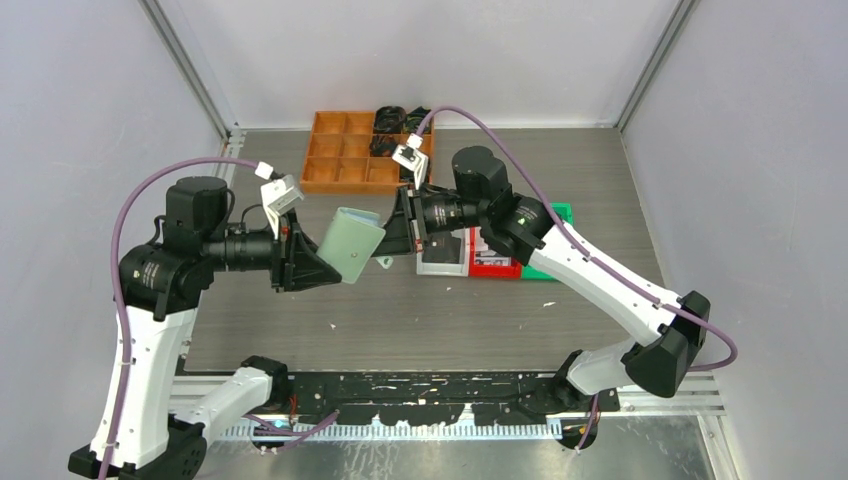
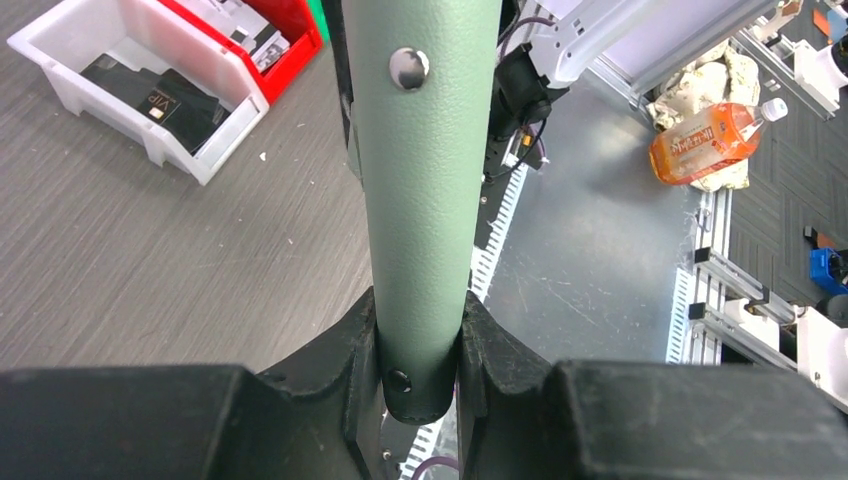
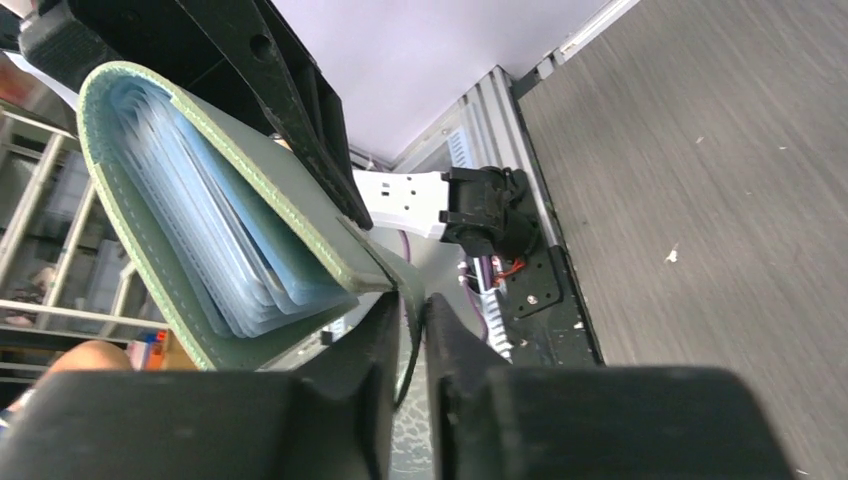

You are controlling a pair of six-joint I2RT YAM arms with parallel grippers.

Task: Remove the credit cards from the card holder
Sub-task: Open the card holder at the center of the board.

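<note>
The soft, light card holder [image 1: 352, 243] is being clamped at its edge by the left pincer [image 2: 421, 372] and by its limp tab [image 3: 404, 290] in the right pincer [image 3: 408, 335]; the cover seems a surer hold.

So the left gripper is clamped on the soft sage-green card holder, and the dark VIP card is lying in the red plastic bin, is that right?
Not quite, the bin is wrong. The dark VIP card lies in the white plastic bin; the left wrist view shows it. The left gripper is indeed clamped on the soft sage-green card holder.
</note>
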